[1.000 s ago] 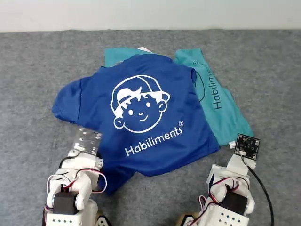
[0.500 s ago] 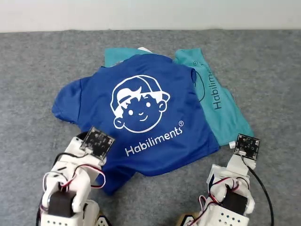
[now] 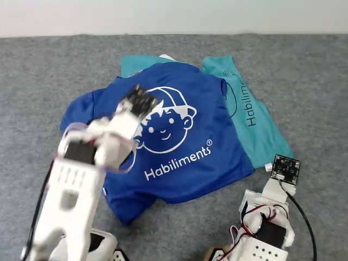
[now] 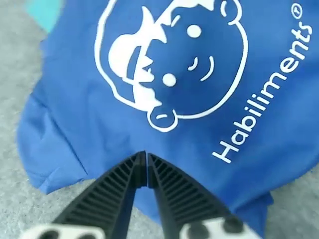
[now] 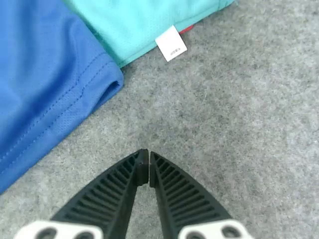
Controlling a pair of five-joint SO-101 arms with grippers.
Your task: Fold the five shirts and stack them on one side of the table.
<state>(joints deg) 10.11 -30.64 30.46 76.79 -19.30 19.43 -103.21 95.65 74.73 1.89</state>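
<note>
on the grey surface (image 3: 43, 70), a blue shirt (image 3: 217, 125) spread flat with its white cartoon-face print up, sleeves out to either side, near hem rumpled at one corner. beneath it and showing past its edge on the right arm's side, a teal shirt (image 3: 261, 136), print up too, with a small white tag (image 3: 268, 167) at its near hem lying on the bare surface. left arm (image 3: 81, 168) stretched out high over the blue shirt, wrist above the printed face. left gripper (image 4: 146, 159) aimed down at plain blue cloth just beside the printed face; its black ribbed fingers (image 4: 119, 189) pressed together tip to tip, no gap, nothing pinched between them; contact of the tips with the cloth: cannot tell. right gripper (image 5: 148, 167) low by its arm's base, over bare grey surface; fingers (image 5: 117, 194) likewise together at the tips, clamped on nothing. close ahead of those tips, the hemmed corner of the blue shirt and the white tag of the teal shirt, both apart from the fingers, with a strip of bare surface between.
</note>
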